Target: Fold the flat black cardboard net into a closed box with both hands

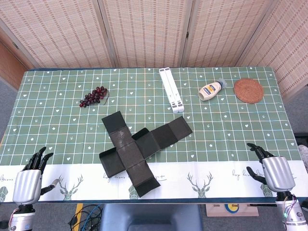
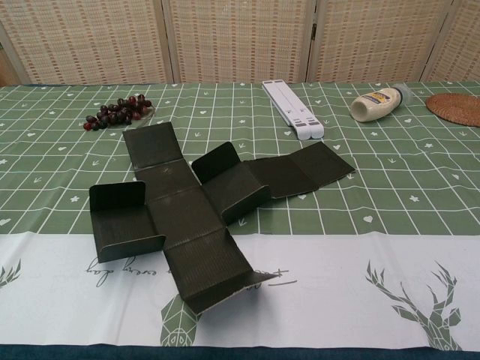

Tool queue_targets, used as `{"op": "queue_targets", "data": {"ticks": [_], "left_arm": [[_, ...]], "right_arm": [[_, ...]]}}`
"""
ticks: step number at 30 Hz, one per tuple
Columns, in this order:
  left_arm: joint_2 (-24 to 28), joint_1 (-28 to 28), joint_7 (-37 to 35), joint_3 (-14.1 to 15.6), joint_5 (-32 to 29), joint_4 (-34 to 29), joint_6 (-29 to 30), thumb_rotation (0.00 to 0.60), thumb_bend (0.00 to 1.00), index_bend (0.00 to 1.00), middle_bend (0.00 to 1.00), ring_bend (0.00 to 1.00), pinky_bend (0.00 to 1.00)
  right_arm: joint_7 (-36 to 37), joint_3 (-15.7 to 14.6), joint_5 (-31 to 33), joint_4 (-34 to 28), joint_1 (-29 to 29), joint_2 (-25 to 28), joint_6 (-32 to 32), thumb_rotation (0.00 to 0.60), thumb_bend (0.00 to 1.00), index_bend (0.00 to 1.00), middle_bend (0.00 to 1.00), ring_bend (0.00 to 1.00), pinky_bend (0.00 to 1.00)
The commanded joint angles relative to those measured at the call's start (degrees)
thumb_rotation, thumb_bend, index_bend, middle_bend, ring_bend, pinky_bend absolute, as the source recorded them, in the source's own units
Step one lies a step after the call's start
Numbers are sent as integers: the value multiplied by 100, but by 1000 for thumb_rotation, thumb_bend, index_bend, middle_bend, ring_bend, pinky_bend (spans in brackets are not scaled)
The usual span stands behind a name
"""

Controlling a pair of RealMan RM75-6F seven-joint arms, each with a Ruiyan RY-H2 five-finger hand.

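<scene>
Covering the table, a green checked cloth (image 1: 57, 130) fronts wicker screens (image 1: 144, 29).

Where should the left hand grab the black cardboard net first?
Probably the raised flap at the left end of the black cardboard net, coming from the left. It already stands up off the table, so fingers can get behind its edge; the centre panels lie flat.

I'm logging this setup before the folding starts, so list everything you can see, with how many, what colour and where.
Cardboard net: one, black, table centre near the front edge, some flaps raised.
Grapes: one bunch, dark red, far left.
Folding stand: one, white, far centre.
Squeeze bottle: one, cream, on its side, far right.
Coaster: one, brown woven, far right corner.
Tablecloth: one, green checked, white front border.
Screen: woven beige panels behind the table.
Left hand: front left edge, holding nothing.
Right hand: front right edge, holding nothing.
</scene>
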Motion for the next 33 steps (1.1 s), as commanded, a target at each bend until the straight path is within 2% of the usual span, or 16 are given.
{"op": "queue_targets", "data": {"ticks": [1, 7, 12, 15, 21, 25, 29, 33], "left_arm": [[0, -8, -10, -27, -10, 5, -29, 600, 81, 199, 98, 149, 403], [18, -4, -58, -56, -4, 21, -77, 600, 80, 199, 98, 149, 403], [37, -36, -96, -87, 20, 27, -144, 600, 81, 199, 99, 148, 403], [68, -51, -82, -86, 79, 13, -164, 600, 81, 199, 99, 149, 403], [174, 0, -42, -53, 96, -84, -161, 600, 82, 200, 98, 148, 403], [216, 33, -47, -47, 96, -119, -150, 600, 81, 200, 98, 148, 403], [224, 48, -35, -59, 99, -127, -142, 600, 81, 200, 98, 149, 403], [228, 53, -20, -81, 65, -141, -162, 600, 80, 200, 98, 149, 403]], "right_arm": [[-51, 20, -31, -29, -4, -10, -22, 600, 282, 193, 338, 561, 940], [-311, 78, -33, -225, 141, 48, -345, 600, 281, 184, 314, 561, 940], [-971, 270, 142, -745, 624, 221, -1116, 600, 259, 35, 224, 619, 939], [-1424, 474, 391, -1075, 1091, 280, -1803, 600, 241, 0, 177, 632, 939], [-2119, 967, 1390, -1379, 2200, 91, -3315, 600, 208, 0, 38, 632, 939], [-2529, 1182, 2294, -1263, 2916, -117, -4129, 600, 162, 0, 1, 630, 939], [-3050, 1239, 3146, -954, 3603, -428, -4563, 600, 148, 0, 0, 626, 939], [-3578, 1157, 3968, -601, 4259, -792, -4730, 600, 148, 0, 0, 626, 939]]}}
